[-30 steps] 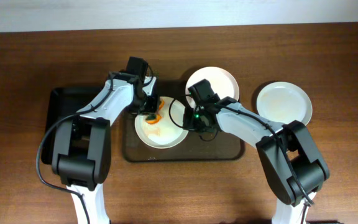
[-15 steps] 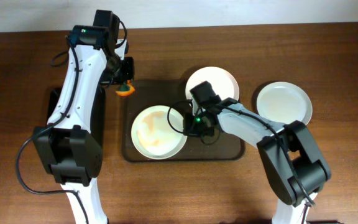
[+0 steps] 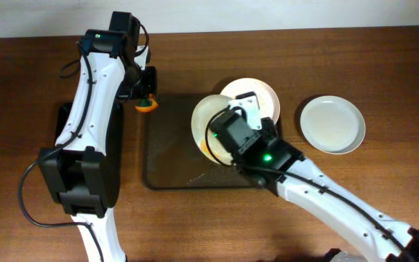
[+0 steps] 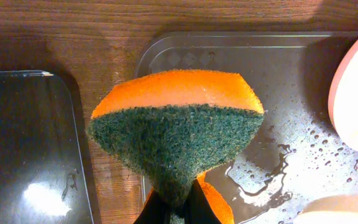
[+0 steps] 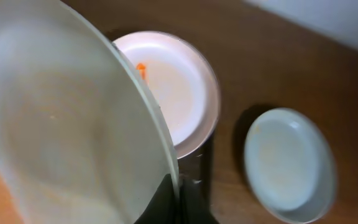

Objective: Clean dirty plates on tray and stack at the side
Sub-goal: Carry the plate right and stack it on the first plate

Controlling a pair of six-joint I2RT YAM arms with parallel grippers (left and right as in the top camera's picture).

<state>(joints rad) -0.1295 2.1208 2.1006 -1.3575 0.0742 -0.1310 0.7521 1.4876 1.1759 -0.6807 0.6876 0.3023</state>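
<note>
My left gripper (image 3: 145, 95) is shut on an orange and green sponge (image 3: 146, 103) and holds it over the table just off the dark tray's (image 3: 167, 172) far left corner; the sponge fills the left wrist view (image 4: 178, 134). My right gripper (image 3: 228, 138) is shut on the rim of a cream plate (image 3: 208, 124), lifted and tilted above the tray; the plate fills the left of the right wrist view (image 5: 61, 130). A second white plate (image 3: 262, 95) with an orange bit (image 5: 141, 67) rests at the tray's far right. A clean white plate (image 3: 332, 124) lies on the table at the right.
A black bin (image 3: 68, 120) sits left of the tray, partly under my left arm; it also shows in the left wrist view (image 4: 30, 143). Water drops lie on the tray's bare floor (image 4: 278, 168). The brown table (image 3: 384, 80) extends around everything.
My left gripper lifted the sponge off the plate and moved to the tray's far left corner, then held still. My right gripper has raised and tilted the cream plate off the tray.
</note>
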